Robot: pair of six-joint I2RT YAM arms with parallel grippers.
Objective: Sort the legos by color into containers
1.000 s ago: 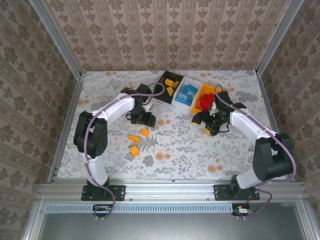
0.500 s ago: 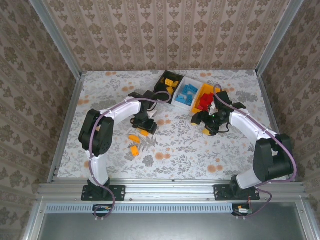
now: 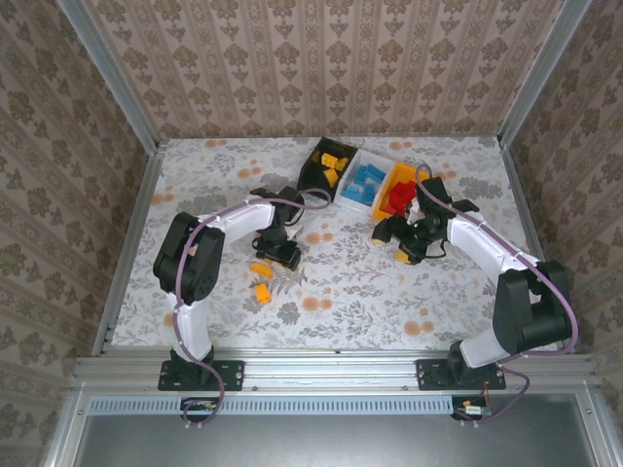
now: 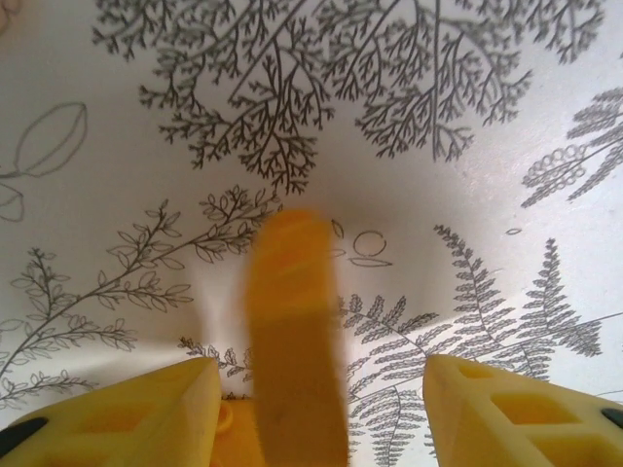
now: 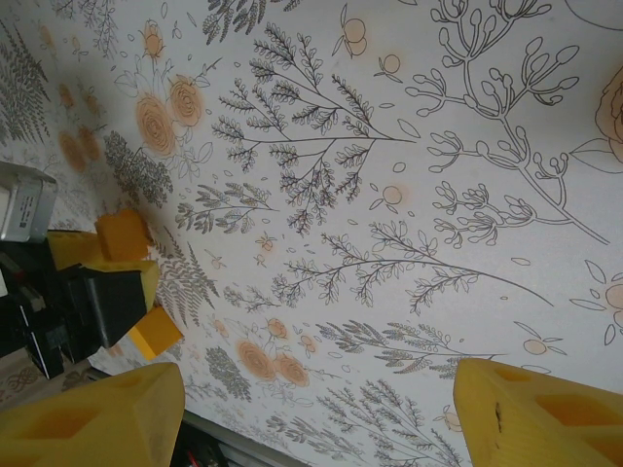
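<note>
Both stand open, I see: left gripper (image 4: 316, 381) straddles a blurred orange brick (image 4: 290, 311), right gripper (image 5: 316, 381) hovers over table (image 5: 409, 126).

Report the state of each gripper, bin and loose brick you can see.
left gripper: open, fingers either side of a brick
orange brick: between those fingers, not clamped
loose orange bricks: lying unsorted on the table
right gripper: open, empty
black bin: holds orange-yellow bricks
white bin: holds blue bricks
orange-yellow bin: holds red bricks
</note>
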